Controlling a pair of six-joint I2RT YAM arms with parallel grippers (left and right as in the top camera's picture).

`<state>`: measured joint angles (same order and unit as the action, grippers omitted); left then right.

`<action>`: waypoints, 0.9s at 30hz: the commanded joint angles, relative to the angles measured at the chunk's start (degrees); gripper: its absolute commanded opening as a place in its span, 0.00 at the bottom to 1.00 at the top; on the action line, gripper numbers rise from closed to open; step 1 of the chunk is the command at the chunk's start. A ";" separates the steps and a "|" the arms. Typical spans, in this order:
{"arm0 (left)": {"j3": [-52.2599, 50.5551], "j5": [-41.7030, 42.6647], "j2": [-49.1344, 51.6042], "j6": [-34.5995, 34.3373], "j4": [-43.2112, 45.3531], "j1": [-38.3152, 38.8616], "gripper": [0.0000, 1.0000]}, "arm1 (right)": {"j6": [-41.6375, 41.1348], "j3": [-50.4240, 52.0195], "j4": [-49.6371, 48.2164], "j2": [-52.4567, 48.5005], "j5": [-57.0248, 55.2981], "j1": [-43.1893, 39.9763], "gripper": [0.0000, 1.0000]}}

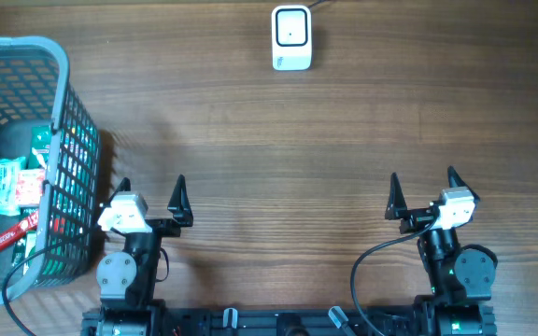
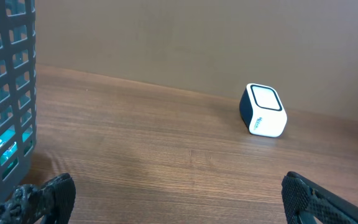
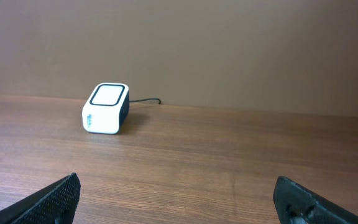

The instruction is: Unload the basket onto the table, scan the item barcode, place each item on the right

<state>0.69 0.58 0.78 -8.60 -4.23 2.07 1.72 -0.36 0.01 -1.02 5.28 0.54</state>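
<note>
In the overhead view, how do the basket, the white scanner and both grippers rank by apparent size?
The basket
then left gripper and right gripper, alike
then white scanner, though grippers may be nearer the camera

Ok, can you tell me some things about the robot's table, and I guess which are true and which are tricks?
1. The white scanner stands on the table, apart from both pincers. True.
2. The left pincer is holding a packet. False: it is open and holds nothing.
3. The basket sits on the left pincer's side. True.
4. The basket is empty. False: packets lie inside it.
5. The right pincer is squeezed shut. False: it is wide open and holds nothing.
</note>
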 commanded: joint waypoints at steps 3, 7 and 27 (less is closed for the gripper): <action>-0.37 0.87 -0.50 0.92 0.96 -0.37 1.00 | -0.59 0.07 -0.17 0.00 -0.59 -0.02 1.00; -0.35 5.92 -0.50 0.52 0.59 -0.37 1.00 | -0.59 0.07 -0.17 0.00 -0.59 -0.02 0.99; 54.07 7.91 35.76 2.21 -42.95 -0.33 1.00 | -0.59 0.07 -0.17 0.00 -0.59 -0.02 1.00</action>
<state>44.38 6.83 27.70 -7.51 -41.45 2.09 1.72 -0.36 0.05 -1.06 5.28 0.54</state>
